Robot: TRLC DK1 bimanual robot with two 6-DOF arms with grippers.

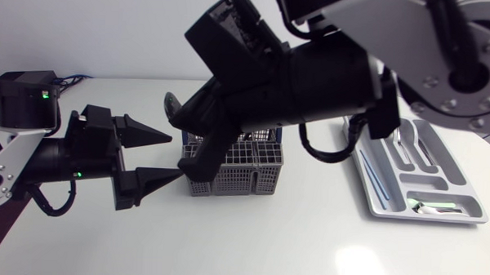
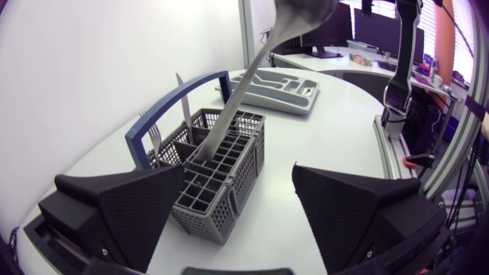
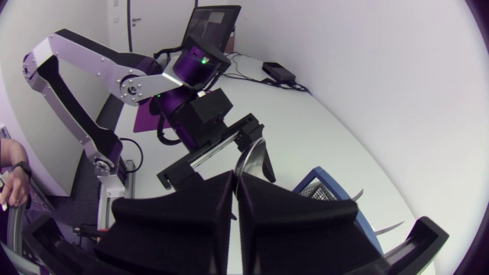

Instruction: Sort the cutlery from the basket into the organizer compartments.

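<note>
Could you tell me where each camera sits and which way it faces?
Head view: above the table, looking down at basket and organizer; left arm and right arm show.
Left wrist view: on the left arm, facing basket and organizer beyond; open left gripper shows.
Right wrist view: on the right arm, facing the left arm; right gripper, shut on a spoon, shows.
Shared: both wrist views catch the spoon and the basket's blue handle.

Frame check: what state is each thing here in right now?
Left end effector: open, nothing held.
Right end effector: shut on spoon.
Basket: upright, handle raised, cutlery inside.
Organizer: flat on table, partly filled.
</note>
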